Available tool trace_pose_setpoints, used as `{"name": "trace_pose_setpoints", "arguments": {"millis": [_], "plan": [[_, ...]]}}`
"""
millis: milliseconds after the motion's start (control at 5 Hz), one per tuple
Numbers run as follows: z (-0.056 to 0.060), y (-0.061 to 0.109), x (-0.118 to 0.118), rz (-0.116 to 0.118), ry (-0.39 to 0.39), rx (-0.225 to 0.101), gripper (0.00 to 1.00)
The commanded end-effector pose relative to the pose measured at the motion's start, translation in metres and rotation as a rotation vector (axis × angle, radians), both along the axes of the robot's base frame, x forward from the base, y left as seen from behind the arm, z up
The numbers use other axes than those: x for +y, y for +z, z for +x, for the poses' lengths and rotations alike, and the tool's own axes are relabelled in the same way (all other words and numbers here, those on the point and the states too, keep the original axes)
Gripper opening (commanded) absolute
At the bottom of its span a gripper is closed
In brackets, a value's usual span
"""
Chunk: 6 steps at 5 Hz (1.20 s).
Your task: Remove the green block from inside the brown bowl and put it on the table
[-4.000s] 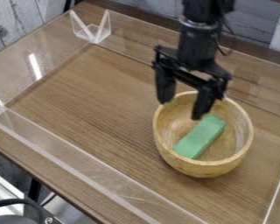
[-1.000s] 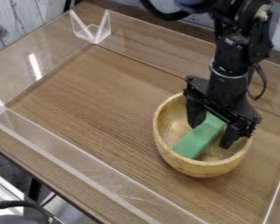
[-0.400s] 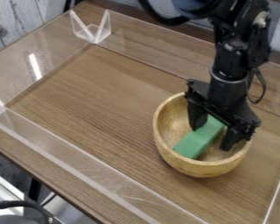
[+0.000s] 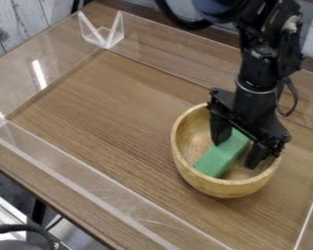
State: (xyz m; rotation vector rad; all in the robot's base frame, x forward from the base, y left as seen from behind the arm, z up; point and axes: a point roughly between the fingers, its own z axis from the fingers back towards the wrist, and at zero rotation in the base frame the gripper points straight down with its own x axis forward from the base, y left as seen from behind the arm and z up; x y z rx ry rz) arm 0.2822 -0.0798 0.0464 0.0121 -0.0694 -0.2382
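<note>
Green block (image 4: 225, 156) unmoved in bowl (image 4: 199, 174) | gripper (image 4: 245, 145) lowered over it, jaws apart, now holding still | grasp pending; desk (image 4: 107, 107) placement undone

One bowl (image 4: 227, 153) sits on one tabletop (image 4: 107, 103). One green block (image 4: 223, 156) lies in the bowl, and no second block shows anywhere. One arm (image 4: 266, 49) reaches in, carrying one claw (image 4: 245, 145) with two fingers (image 4: 222, 127) spread wide, one at each side of the block's upper end. Clear walls (image 4: 67, 166) edge the tabletop: three show plainly, at the near, left and far sides, and a fourth seems to run along the right edge, though it is hard to make out there. One clear angled bracket (image 4: 103, 29) stands at the far left corner.
</note>
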Motion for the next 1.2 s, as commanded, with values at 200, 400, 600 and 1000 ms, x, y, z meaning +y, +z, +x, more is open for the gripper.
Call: {"name": "trace_pose_setpoints", "arguments": {"millis": [200,400,600,1000], "plan": [[0.004,-0.009,0.007,-0.002,0.001,-0.002,1.00],[0.006,-0.011,0.008,0.000,0.004,-0.002,0.00],[0.007,-0.006,0.009,0.002,0.002,-0.010,0.00],[0.009,0.013,0.012,0.005,-0.003,-0.037,0.00]]}}
